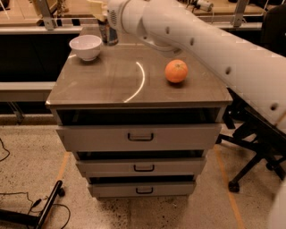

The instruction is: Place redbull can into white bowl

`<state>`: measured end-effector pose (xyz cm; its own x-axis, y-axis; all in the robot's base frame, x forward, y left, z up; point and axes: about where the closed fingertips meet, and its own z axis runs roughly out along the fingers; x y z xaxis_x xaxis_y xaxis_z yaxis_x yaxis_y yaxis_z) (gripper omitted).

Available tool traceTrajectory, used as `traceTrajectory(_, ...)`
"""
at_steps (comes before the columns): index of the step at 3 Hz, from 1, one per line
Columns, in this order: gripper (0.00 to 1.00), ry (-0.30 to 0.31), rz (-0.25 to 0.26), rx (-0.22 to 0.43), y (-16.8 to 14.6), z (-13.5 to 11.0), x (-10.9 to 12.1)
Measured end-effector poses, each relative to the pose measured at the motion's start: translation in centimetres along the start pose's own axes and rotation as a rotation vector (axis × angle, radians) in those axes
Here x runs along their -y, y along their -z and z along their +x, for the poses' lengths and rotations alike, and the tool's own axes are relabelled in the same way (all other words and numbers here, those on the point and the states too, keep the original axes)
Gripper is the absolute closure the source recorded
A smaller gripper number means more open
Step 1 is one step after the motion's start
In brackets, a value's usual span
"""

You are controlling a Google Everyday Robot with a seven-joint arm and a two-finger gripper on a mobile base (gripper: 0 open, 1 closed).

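Bowl (pixel 86 46): stood upright and empty at the tabletop's (pixel 111 85) far-left corner. It was the target, so the can needed carrying left until centred over it. It should then be lowered inside before release, because a tall slim can would likely tip off the rim.
Can (pixel 109 34): upright just right of the bowl, near the back edge, not yet over it.
Gripper (pixel 102 13): at the view's top edge, clamped on the can's top and touching nothing else.
Orange (pixel 176 71): well apart to the right, clear of the path.

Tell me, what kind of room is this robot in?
Probably a lab or workshop: a drawer cabinet, long workbenches behind, a rolling chair. The gripper, at the cabinet's back edge, holds the redbull can near the white bowl.
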<state>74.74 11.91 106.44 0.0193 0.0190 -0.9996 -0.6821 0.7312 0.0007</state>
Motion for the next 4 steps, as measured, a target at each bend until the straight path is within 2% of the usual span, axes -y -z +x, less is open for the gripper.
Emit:
traceTrajectory(2,1.0,-0.066,-0.071,0.01,-11.3,2.1,-4.7)
traceTrajectory(3,1.0,-0.043,-0.083,0.011,-14.6,2.6,-5.2)
traceTrajectory(4,1.0,0.004,-0.072,0.01,-17.6,3.5,-3.9)
